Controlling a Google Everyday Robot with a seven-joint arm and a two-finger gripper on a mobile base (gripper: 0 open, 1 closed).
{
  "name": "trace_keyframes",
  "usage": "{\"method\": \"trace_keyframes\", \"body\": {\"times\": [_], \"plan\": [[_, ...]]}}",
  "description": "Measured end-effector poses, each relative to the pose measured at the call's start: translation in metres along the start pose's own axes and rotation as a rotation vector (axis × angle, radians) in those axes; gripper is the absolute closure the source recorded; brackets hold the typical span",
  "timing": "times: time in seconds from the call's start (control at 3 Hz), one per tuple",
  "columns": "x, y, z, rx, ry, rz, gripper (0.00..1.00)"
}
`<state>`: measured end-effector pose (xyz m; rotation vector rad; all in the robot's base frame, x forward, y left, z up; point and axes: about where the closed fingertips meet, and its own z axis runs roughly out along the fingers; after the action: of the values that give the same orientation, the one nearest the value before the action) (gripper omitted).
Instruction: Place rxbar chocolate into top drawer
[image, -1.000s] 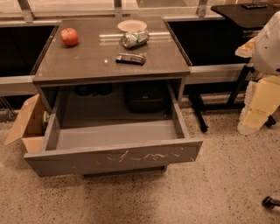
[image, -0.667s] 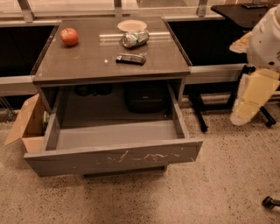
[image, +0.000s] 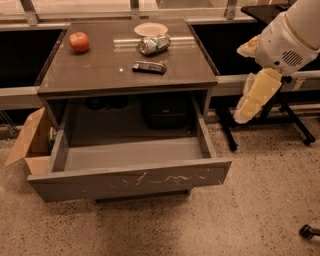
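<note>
Tabletop keeps rxbar chocolate; pincer at right drifted nearer, open or closed unclear.

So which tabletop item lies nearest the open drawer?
The rxbar chocolate, the flat dark bar in front of the crushed can; apple and bowl sit farther back. The tool hangs right of the table.

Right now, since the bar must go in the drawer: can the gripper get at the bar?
Probably yes. The bar lies flat on the table, apart from the can, nothing over it. The gripper hangs beside the table, above its top, so it would have to swing across and come down.
</note>
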<state>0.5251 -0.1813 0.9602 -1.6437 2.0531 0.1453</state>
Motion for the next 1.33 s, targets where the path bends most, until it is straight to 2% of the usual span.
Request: {"method": "trace_keyframes", "body": {"times": [0.33,0.67,1.0,1.33], "plan": [[-0.001,-0.006,0.003,0.002,-0.01,-0.003,0.0],[-0.009,-0.041,0.022,0.01,-0.073,-0.022,0.0],[-0.03,-0.089,0.059,-0.002,-0.189,-0.037,0.0],[-0.045,-0.112,0.086,-0.018,-0.259,-0.033,0.0]]}}
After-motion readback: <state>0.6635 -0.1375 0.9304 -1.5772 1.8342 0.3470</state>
